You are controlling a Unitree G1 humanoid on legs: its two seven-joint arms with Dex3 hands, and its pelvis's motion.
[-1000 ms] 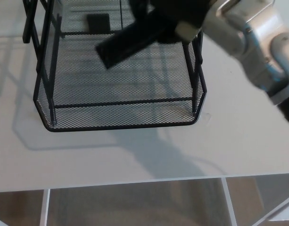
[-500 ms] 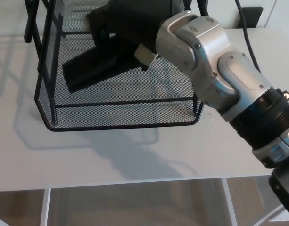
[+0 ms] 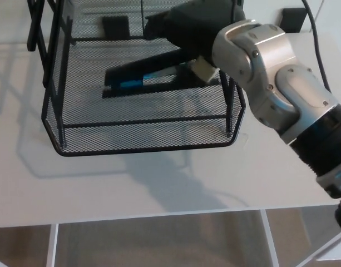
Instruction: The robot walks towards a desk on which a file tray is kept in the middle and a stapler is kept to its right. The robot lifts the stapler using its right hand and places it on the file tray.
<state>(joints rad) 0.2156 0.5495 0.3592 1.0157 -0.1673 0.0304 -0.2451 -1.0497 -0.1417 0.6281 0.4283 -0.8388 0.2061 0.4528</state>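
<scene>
Stapler [image 3: 139,78] meets the right hand [image 3: 187,25] at its right end, where the black hand covers it. I cannot tell if the fingers clasp it or not. The stapler is long and black, with a blue strip showing between its upper and lower arm (the two arms stand a little apart at the left tip). It lies inside the black wire-mesh file tray [image 3: 142,149], on the mesh floor, pointing left. The tray stands on the white desk [image 3: 159,183].
</scene>
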